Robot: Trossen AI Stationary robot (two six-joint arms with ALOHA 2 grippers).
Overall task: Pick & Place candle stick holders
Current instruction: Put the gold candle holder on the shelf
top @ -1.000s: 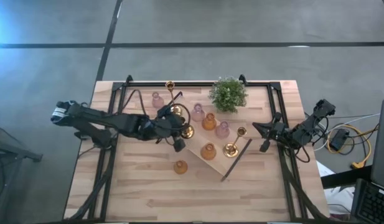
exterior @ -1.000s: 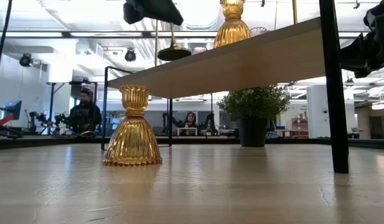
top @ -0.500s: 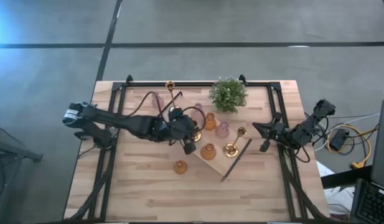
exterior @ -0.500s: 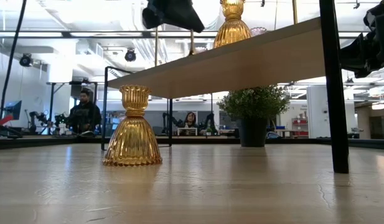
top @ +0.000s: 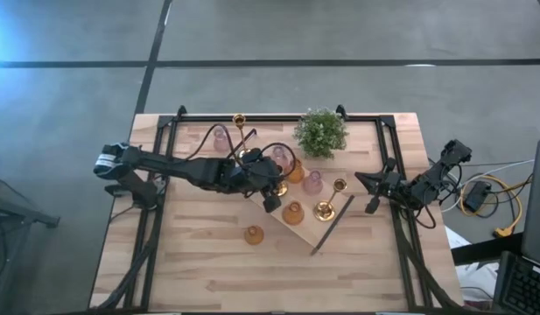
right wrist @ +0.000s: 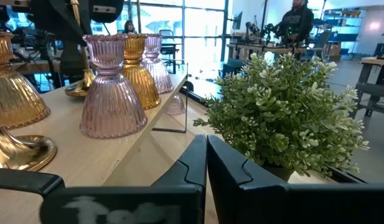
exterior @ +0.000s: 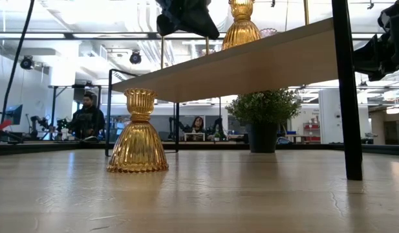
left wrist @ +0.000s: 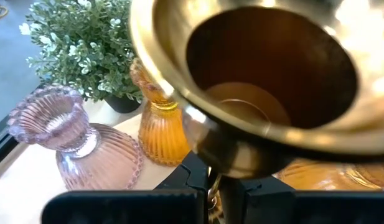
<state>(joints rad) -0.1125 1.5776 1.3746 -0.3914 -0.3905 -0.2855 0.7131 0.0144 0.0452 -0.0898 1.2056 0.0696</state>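
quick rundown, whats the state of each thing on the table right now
left gripper: shut on a brass holder, over the tray
right gripper: shut, empty, at the table's right edge
wooden tray: on the table, holders standing on it
amber holder: upright on the table, off the tray
potted plant: upright

Two dark jointed arms; black cables looped along left arm (top: pixel 178 171); white wrist tag.

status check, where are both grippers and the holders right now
Left gripper shut on a brass holder, over the tray. Right gripper shut, empty, parked at table's right edge. One amber holder off the tray. Nothing blocking.
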